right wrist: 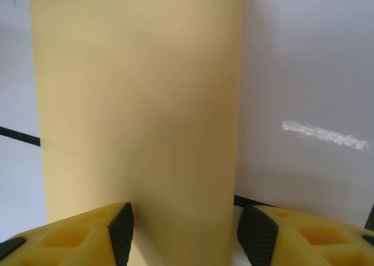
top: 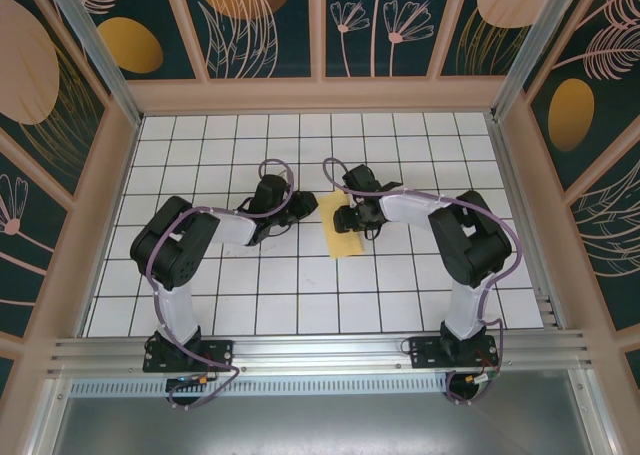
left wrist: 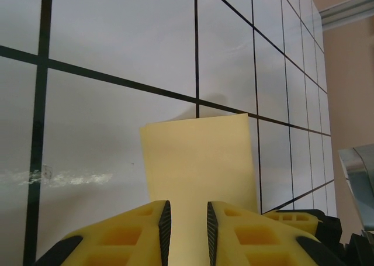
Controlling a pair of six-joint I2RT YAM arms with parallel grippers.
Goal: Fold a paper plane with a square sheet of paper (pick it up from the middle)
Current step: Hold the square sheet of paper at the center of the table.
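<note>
— Where's the paper?

— The yellow sheet of paper [right wrist: 140, 102] lies flat, running forward between the wide-spread fingers of my right gripper [right wrist: 186, 219]. Its near end shows in the slim gap of my left gripper [left wrist: 187, 213], whose fingers are narrow and not clamped.

— The risk?

— If my left fingers nip it off-centre, I'd expect the sheet to skid or crease crookedly.

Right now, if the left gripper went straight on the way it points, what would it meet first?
Most likely the yellow sheet of paper, lying directly ahead of the left gripper on the tiled table; depth is unclear.
</note>
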